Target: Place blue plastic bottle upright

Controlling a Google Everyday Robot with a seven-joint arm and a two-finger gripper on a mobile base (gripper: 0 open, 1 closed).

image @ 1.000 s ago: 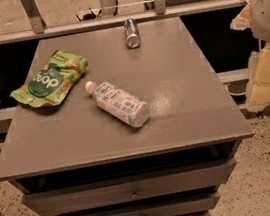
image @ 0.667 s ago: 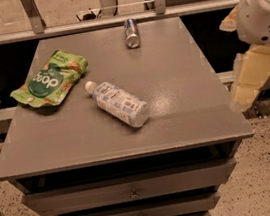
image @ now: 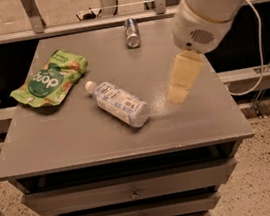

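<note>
White-capped blue plastic bottle point(image: 119, 103) lies on its side on the table point(image: 79, 143), jaws near its base.

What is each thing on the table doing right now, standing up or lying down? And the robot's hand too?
Clear blue plastic bottle with white cap: lying on its side, cap on, cap end pointing to the back left.
Green pouch: lying flat.
Silver-blue metal can: lying on its side near the back edge.
Cream gripper: over the grey table, to the right of the bottle, not touching it.

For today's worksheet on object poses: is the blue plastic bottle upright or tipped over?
Tipped over: the blue plastic bottle rests on its side on the table. The gripper hovers right of it.
</note>
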